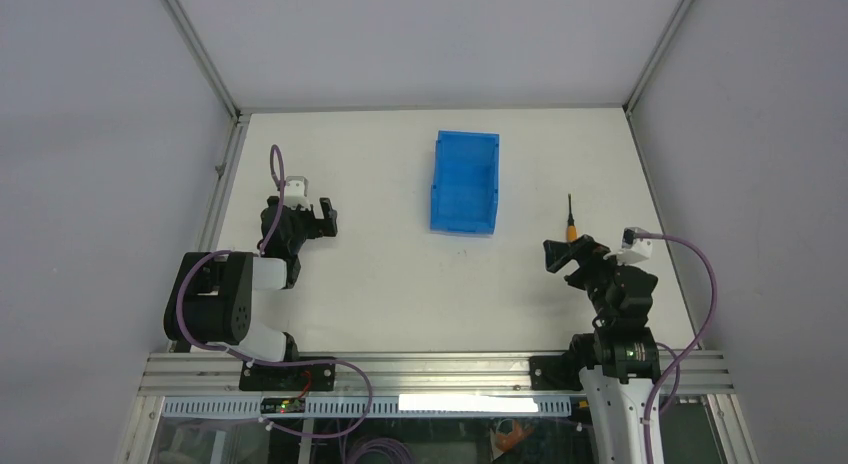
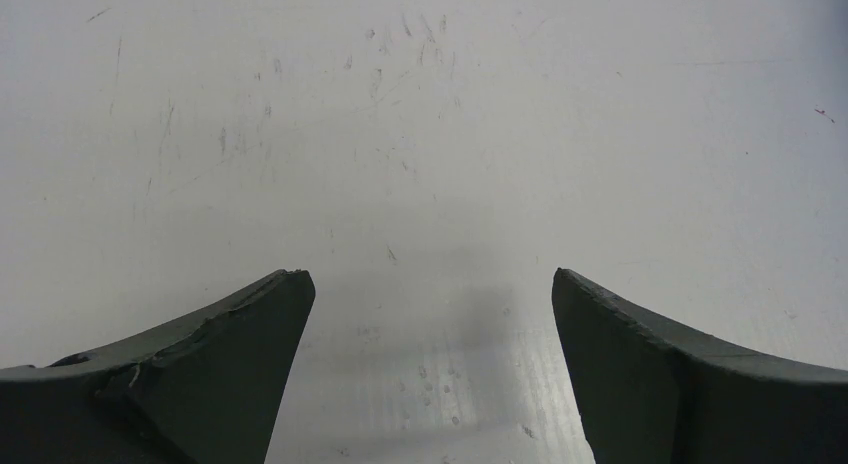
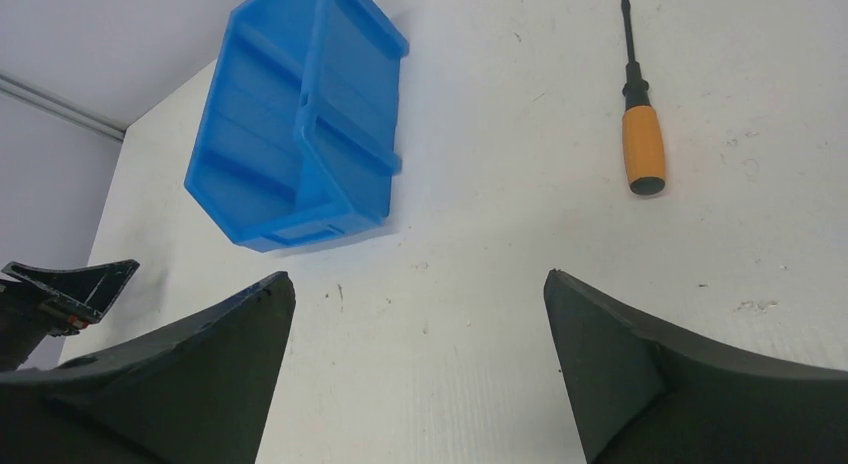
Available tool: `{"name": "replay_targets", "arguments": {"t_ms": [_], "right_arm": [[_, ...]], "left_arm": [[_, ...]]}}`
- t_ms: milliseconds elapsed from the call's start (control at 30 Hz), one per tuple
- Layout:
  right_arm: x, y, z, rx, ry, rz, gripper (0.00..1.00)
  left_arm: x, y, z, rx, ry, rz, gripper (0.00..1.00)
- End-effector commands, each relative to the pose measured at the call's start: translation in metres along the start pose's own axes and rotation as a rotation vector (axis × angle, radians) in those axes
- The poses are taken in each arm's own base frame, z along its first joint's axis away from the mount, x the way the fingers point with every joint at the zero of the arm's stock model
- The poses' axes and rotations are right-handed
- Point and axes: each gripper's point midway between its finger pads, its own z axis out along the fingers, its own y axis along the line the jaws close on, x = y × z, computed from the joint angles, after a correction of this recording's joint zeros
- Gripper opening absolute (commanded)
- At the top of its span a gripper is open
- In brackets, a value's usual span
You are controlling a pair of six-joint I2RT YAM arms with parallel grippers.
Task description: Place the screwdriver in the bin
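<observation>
The screwdriver (image 1: 571,221), with an orange handle and thin black shaft, lies on the white table at the right, shaft pointing away; it also shows in the right wrist view (image 3: 640,124). The blue bin (image 1: 465,181) stands empty at the table's far middle, and shows in the right wrist view (image 3: 300,114). My right gripper (image 1: 562,256) is open and empty, just near of the screwdriver's handle; in the right wrist view (image 3: 418,284) the screwdriver lies ahead and to the right. My left gripper (image 1: 322,217) is open and empty over bare table at the left, also in its wrist view (image 2: 430,279).
Grey walls with aluminium frame posts (image 1: 200,49) enclose the table on three sides. The aluminium rail (image 1: 430,369) holding both arm bases runs along the near edge. The left gripper's tip shows at the left edge of the right wrist view (image 3: 70,289).
</observation>
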Motion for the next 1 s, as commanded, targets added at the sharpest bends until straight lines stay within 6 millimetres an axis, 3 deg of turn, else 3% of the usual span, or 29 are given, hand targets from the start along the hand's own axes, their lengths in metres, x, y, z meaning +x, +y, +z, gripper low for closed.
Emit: {"name": "replay_targets", "arguments": {"t_ms": [0, 67, 167, 267, 333, 400, 433, 467, 567, 667, 700, 833, 967], "right_arm": [[-0.024, 0.004, -0.005, 0.023, -0.094, 0.067, 0.99], [-0.04, 0.017, -0.012, -0.018, -0.131, 0.031, 0.99], [-0.072, 0.062, -0.029, -0.207, -0.198, -0.116, 0.99], [-0.114, 0.09, -0.041, -0.256, -0.267, -0.204, 0.99], [-0.131, 0.104, -0.042, -0.253, -0.211, -0.279, 0.99], [-0.158, 0.112, -0.034, -0.193, -0.134, -0.339, 0.99], [-0.161, 0.109, -0.032, -0.153, -0.09, -0.347, 0.99], [-0.182, 0.11, -0.031, -0.091, -0.08, -0.365, 0.99], [-0.202, 0.088, -0.008, 0.124, 0.086, -0.367, 0.99], [-0.193, 0.06, 0.023, 0.318, 0.373, -0.359, 0.99], [-0.192, 0.056, 0.023, 0.35, 0.429, -0.364, 0.99], [-0.16, 0.011, 0.068, 0.501, 0.697, -0.403, 0.99], [-0.112, -0.034, 0.109, 0.552, 0.888, -0.381, 0.99]], "left_arm": [[-0.029, -0.002, 0.006, 0.016, -0.094, -0.007, 0.99], [-0.029, -0.002, 0.006, 0.016, -0.096, -0.007, 0.99], [-0.029, -0.002, 0.006, 0.016, -0.095, -0.007, 0.99], [-0.029, -0.002, 0.006, 0.016, -0.094, -0.007, 0.99], [-0.029, -0.002, 0.006, 0.016, -0.095, -0.007, 0.99], [-0.029, -0.002, 0.006, 0.016, -0.096, -0.007, 0.99], [-0.029, -0.002, 0.006, 0.016, -0.095, -0.007, 0.99], [-0.029, -0.002, 0.006, 0.018, -0.095, -0.007, 0.99], [-0.029, -0.002, 0.006, 0.016, -0.095, -0.007, 0.99], [-0.029, -0.002, 0.006, 0.017, -0.096, -0.007, 0.99], [-0.029, -0.002, 0.006, 0.016, -0.095, -0.007, 0.99], [-0.029, -0.002, 0.006, 0.016, -0.096, -0.007, 0.99], [-0.029, -0.002, 0.006, 0.016, -0.094, -0.007, 0.99]]}}
